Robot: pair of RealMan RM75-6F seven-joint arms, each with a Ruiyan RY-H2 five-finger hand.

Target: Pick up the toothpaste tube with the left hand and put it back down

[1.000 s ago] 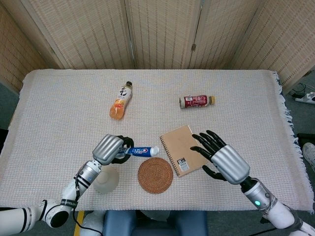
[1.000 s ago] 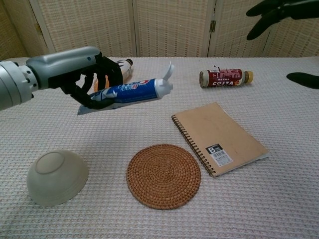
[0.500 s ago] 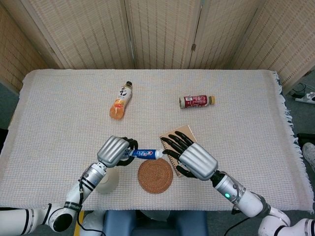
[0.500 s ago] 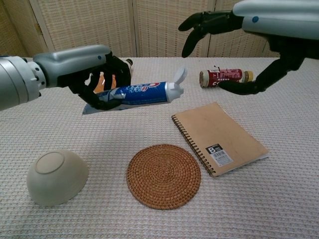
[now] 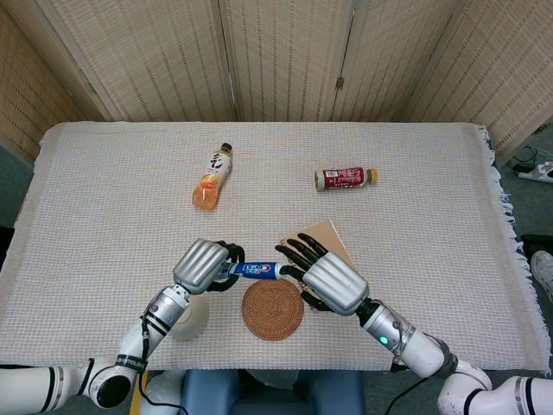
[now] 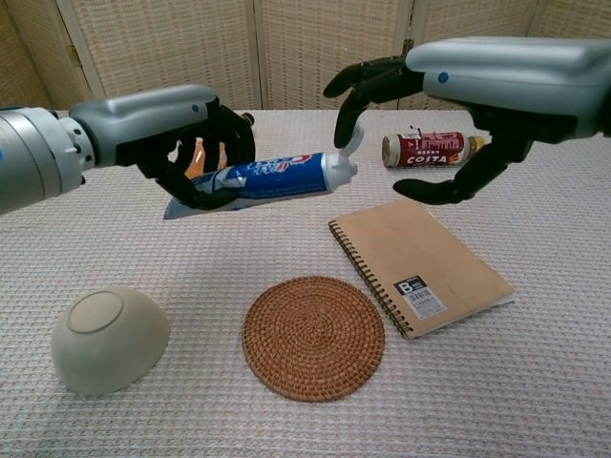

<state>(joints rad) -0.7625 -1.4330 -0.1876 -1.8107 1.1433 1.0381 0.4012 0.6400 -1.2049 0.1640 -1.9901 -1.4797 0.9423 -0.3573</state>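
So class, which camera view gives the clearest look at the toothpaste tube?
The chest view: the toothpaste tube shows side-on and lifted off the table, label and open flip cap visible, held at its tail end by the left robot hand. The head view shows only a short stretch of tube between the two hands.

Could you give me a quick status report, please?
Left hand holds tube off the table. Right hand open, fingers at the cap. Mat and notebook lie below.

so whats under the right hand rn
The right hand hovers over the notebook, hiding most of it in the head view. The chest view shows the cover bare, with only a barcode label on it.
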